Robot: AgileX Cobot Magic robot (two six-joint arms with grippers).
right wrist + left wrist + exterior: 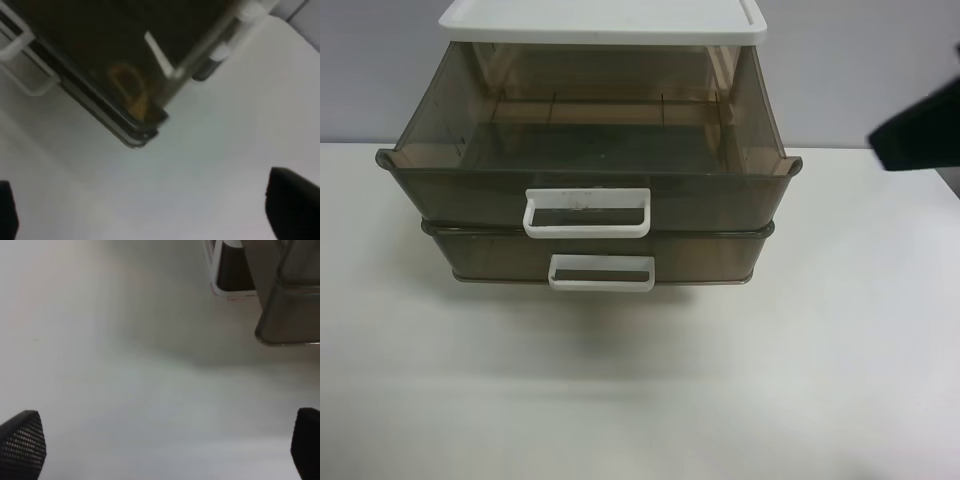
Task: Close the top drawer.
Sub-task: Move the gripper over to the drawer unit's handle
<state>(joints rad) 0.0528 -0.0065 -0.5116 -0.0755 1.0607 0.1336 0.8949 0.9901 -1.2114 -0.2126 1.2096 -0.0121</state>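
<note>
Standing pulled well out toward the near side, the top drawer (720,195) overhangs the lower drawer (490,255), and nothing touches its scuffed white handle (587,212). The left gripper (165,442) and the right gripper (150,205) are both spread wide over bare table (820,350), holding nothing. Only the dark arm (920,135) at the exterior high view's right shows, well apart from the drawer.

Risks, as I judge them: an off-centre push could skew the drawer in its frame and jam it. A hard shove could slide the whole cabinet (600,22) away. A spread finger could hook the loop handle.
</note>
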